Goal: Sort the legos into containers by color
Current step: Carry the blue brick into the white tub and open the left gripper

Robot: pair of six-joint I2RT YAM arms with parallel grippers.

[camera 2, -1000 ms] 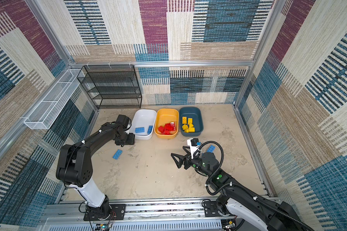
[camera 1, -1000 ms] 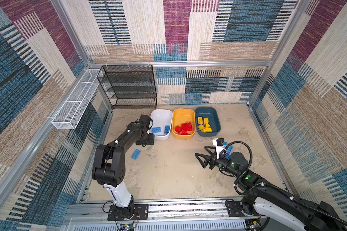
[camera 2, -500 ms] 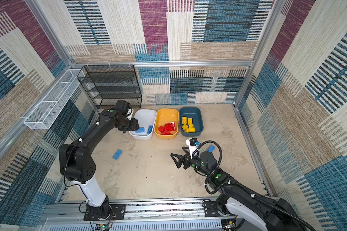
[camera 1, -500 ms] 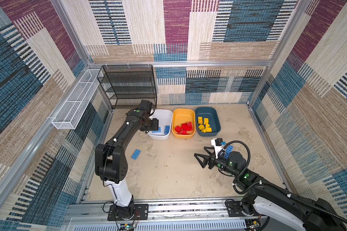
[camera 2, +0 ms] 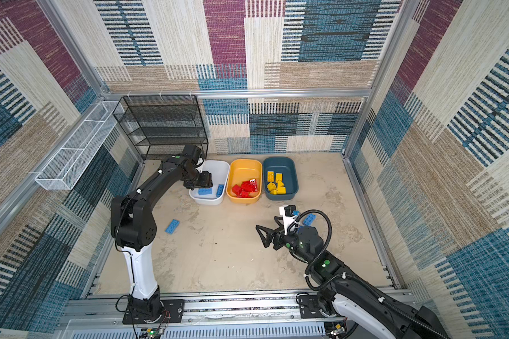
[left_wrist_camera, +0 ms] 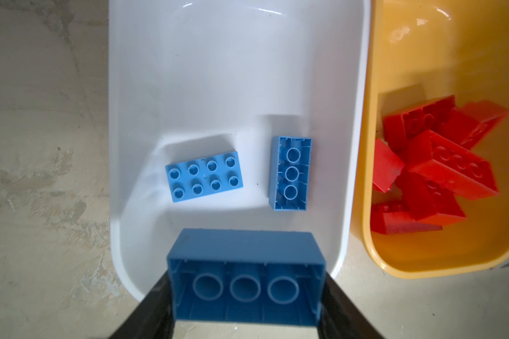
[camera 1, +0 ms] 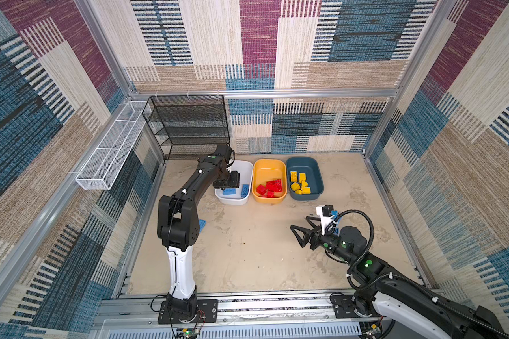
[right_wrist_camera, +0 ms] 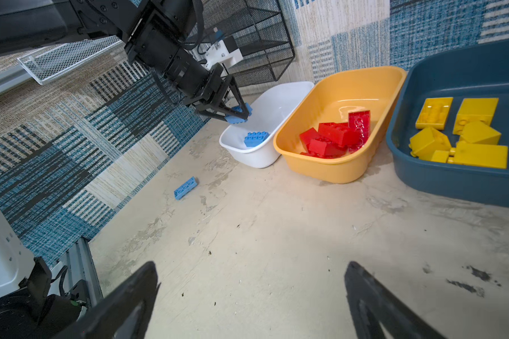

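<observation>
Held blue brick [left_wrist_camera: 246, 278]: hanging over the near end of the white tub, not touching it, hollow underside facing the left wrist camera.
Brick's long axis: running left to right, jaw to jaw, so it is lying across the tub's short width.
Left gripper [right_wrist_camera: 237, 115]: clamping that brick by its two short ends and pointing down into the tub.
White tub [left_wrist_camera: 232, 73]: sitting right below the brick and stretching away to the far side. I'm judging the drop to be heading for its bare floor.
Blue bricks in the tub: a studs-up brick [left_wrist_camera: 204, 176] is lying on the left and an underside-up brick [left_wrist_camera: 290, 173] on the right. They are apart from each other, both just beyond the held one.
Watch point: in the left wrist view the held brick is overlapping the tub's near rim, so letting go here is risking a clip. A nudge farther in looks safer.
Yellow-orange tub [left_wrist_camera: 423, 44]: standing just right of the white one, holding the red bricks [left_wrist_camera: 441, 164].
Teal tub [right_wrist_camera: 467, 73]: closing the row on the right, holding the yellow bricks [right_wrist_camera: 465, 132].
Loose blue brick [camera 2: 172, 226]: lying on the table near the left wall, well apart from the tubs, with the left arm nearer.
Second loose blue brick [camera 2: 309, 219]: lying just beside the right arm's wrist, so the right arm is nearer.
Right gripper [camera 2: 260, 236]: hanging spread wide and empty over bare table, pointing left.
</observation>
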